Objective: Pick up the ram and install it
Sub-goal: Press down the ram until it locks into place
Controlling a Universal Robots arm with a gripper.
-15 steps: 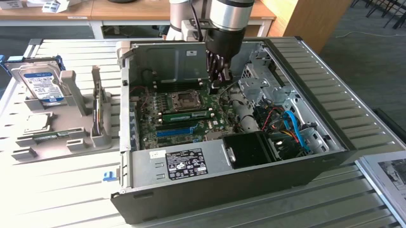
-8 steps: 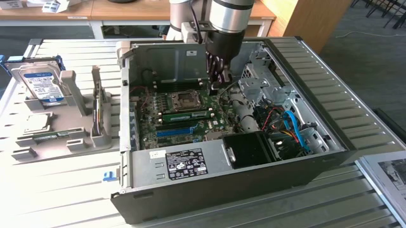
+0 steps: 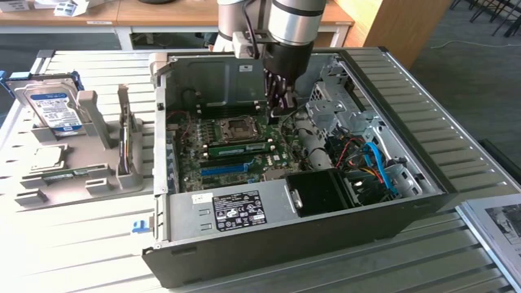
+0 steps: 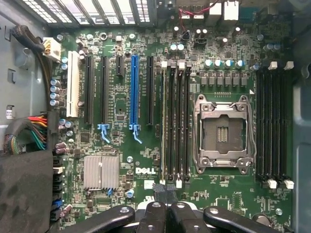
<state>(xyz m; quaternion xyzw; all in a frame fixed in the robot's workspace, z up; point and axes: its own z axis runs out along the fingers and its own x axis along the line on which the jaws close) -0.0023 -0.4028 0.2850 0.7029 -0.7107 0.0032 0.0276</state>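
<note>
The ram (image 3: 236, 148) is a long green stick seated on edge in a memory slot of the motherboard, beside the empty processor socket (image 3: 238, 127). In the wrist view I see the ram (image 4: 164, 121) from above as a thin greenish edge in the slot nearest the blue card slot (image 4: 134, 92). My gripper (image 3: 279, 112) hangs inside the open computer case (image 3: 391, 207), just above one end of the memory slots. Its fingertips (image 4: 158, 187) stand together by the white latches at that end, with nothing between them.
A grey holder (image 3: 73, 177) on the table at the exterior view's left carries a hard drive (image 3: 53, 108), a square silver chip (image 3: 46, 157) and a thin stick on edge (image 3: 124, 149). Cables (image 3: 370, 162), drive cages and a black fan box (image 3: 321, 192) crowd the case.
</note>
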